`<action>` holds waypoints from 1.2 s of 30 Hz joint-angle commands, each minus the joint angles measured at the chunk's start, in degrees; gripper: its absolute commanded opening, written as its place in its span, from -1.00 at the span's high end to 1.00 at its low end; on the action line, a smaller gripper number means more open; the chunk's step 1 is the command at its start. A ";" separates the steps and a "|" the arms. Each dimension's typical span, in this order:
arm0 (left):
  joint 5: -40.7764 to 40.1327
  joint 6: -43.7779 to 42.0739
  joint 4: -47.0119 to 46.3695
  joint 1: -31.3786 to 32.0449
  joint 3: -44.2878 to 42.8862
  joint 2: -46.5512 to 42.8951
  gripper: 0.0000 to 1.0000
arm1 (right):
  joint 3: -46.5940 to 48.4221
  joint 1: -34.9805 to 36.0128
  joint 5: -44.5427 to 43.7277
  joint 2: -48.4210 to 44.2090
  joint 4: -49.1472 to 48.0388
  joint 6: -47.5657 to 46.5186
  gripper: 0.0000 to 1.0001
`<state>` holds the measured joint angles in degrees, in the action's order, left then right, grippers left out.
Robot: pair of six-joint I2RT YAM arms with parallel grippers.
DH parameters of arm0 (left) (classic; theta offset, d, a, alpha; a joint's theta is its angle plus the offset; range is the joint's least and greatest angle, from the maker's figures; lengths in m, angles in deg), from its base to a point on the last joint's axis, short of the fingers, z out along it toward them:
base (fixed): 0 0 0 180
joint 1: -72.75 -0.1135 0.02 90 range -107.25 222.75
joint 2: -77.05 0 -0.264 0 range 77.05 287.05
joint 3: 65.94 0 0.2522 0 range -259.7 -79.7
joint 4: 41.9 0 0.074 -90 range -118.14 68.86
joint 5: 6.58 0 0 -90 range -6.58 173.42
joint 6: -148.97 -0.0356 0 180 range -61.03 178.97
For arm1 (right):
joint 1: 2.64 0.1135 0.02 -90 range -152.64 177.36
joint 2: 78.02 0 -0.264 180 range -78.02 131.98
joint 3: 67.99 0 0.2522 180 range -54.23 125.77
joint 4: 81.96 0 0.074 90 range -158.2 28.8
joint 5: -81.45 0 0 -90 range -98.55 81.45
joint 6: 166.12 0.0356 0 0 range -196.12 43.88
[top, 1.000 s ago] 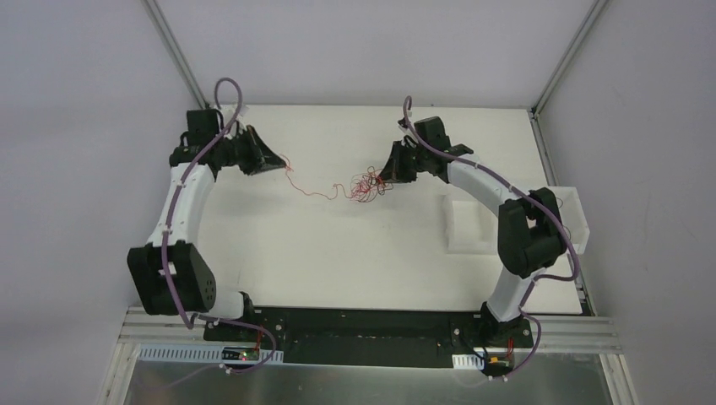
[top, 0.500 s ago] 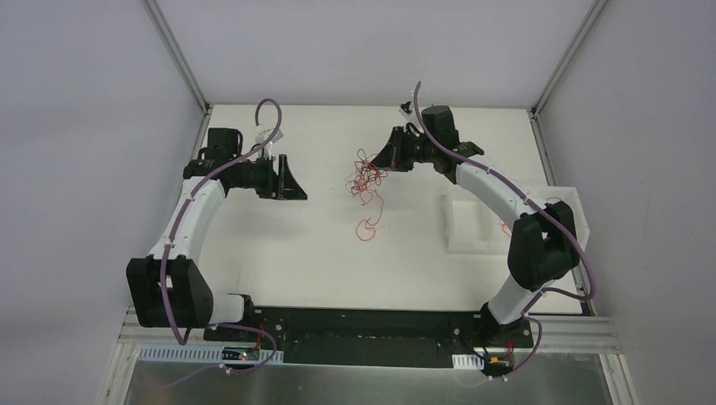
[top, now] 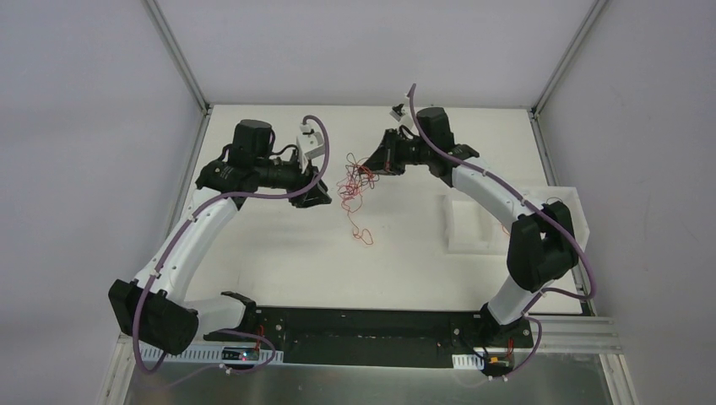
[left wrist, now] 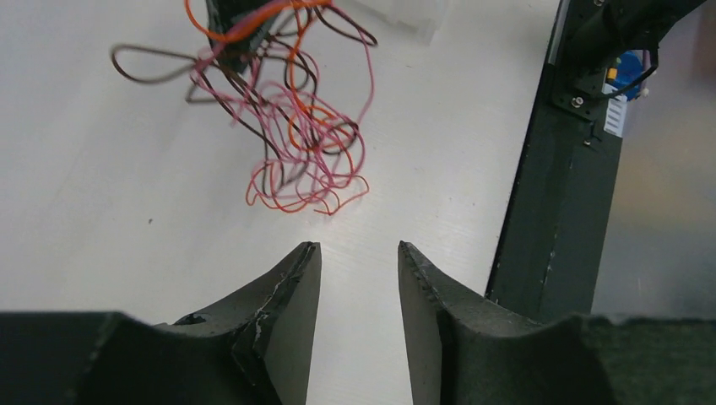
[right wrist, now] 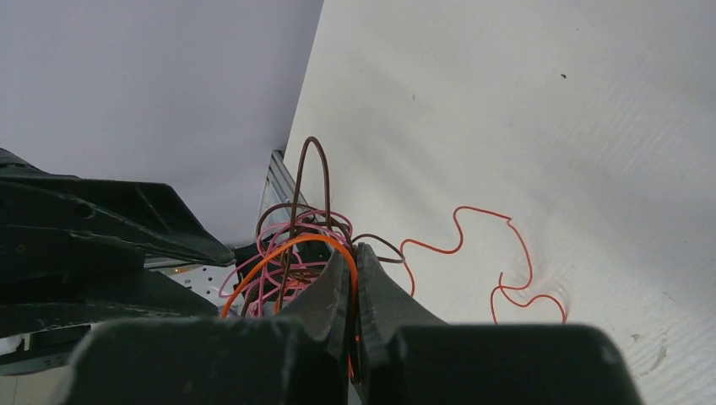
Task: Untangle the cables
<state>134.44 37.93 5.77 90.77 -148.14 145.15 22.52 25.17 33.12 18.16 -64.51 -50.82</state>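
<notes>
The cables (top: pixel 353 181) are a wad of thin red, pink, orange and dark wires hanging above the white table, with one red strand (top: pixel 361 228) trailing down onto it. My right gripper (top: pixel 376 160) is shut on the wad's top; the wires (right wrist: pixel 291 245) bunch just past its closed jaws (right wrist: pixel 353 253). My left gripper (top: pixel 319 192) is open and empty, a short way left of the wad. In the left wrist view the wad (left wrist: pixel 287 126) hangs ahead of the open fingers (left wrist: pixel 359 253).
A white tray (top: pixel 507 215) stands at the table's right edge, under the right arm. A black frame rail (left wrist: pixel 557 194) runs along the table's near edge. Grey walls enclose the table on three sides.
My left gripper let go of its strand and swung right toward the wad. My right gripper lifted the wad and moved it back and left. The strand now hangs loose.
</notes>
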 commanded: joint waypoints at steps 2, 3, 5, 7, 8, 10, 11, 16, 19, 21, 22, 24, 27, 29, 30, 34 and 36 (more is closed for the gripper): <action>-2.17 -2.29 -3.47 2.20 -5.88 3.78 0.25 | -1.44 2.07 0.90 -3.39 -0.49 -1.13 1.00; -2.23 -1.98 -3.43 3.01 -6.13 4.30 0.27 | -1.67 2.15 0.88 -3.45 -0.51 -1.05 1.00; -2.63 -1.96 -3.50 4.44 -6.08 4.59 0.31 | -1.97 2.50 0.87 -3.45 -0.52 -1.02 1.00; -2.54 -1.74 -3.45 5.41 -5.66 4.68 0.32 | -2.22 2.83 0.90 -3.37 -0.52 -1.00 1.00; -2.49 -1.62 -3.45 5.71 -5.37 4.69 0.32 | -2.31 2.89 0.87 -3.38 -0.52 -1.04 1.00; -2.33 -1.44 -3.50 5.94 -4.91 4.53 0.29 | -2.47 3.02 0.79 -3.37 -0.52 -1.12 1.00; -2.51 -1.30 -3.50 5.98 -4.82 4.51 0.27 | -2.40 2.99 0.85 -3.30 -0.52 -1.13 1.00; -6.17 -1.12 -3.50 6.55 -5.29 5.31 0.26 | -2.71 3.61 1.00 -3.24 -0.52 -1.22 1.00; -9.73 0.03 -3.46 7.17 -5.74 6.87 0.30 | -2.92 3.98 0.96 -3.33 -0.52 -1.24 1.00; -11.00 0.97 -3.46 7.20 -5.93 7.95 0.34 | -2.94 4.01 0.87 -3.29 -0.52 -1.20 1.00; -10.80 1.18 -3.50 7.27 -5.91 8.17 0.35 | -2.97 4.07 0.78 -3.35 -0.53 -1.28 1.00; -9.75 1.51 -3.50 7.36 -5.83 8.41 0.35 | -2.92 4.04 0.77 -3.31 -0.28 -1.37 1.00; -9.62 1.95 -3.50 7.64 -5.56 8.27 0.51 | -3.07 4.08 0.63 -3.29 0.04 -1.69 1.00; -9.69 2.45 -3.58 7.64 -5.62 7.55 0.83 | -3.11 4.04 0.16 -3.28 0.58 -2.24 1.00; -9.90 2.89 -3.58 7.64 -5.65 7.05 0.99 | -3.10 4.02 -0.22 -3.26 1.06 -2.73 1.00; -11.18 5.37 -3.50 7.56 -6.42 3.46 1.00 | -2.90 2.83 -3.52 -2.53 4.92 -6.16 1.00; -11.56 5.87 -3.25 7.36 -7.60 1.12 1.00 | -2.57 1.63 -6.15 -1.71 7.13 -8.48 0.94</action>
<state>123.69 41.76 3.06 97.92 -152.32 152.45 19.31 28.62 31.19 18.10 -61.28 -54.29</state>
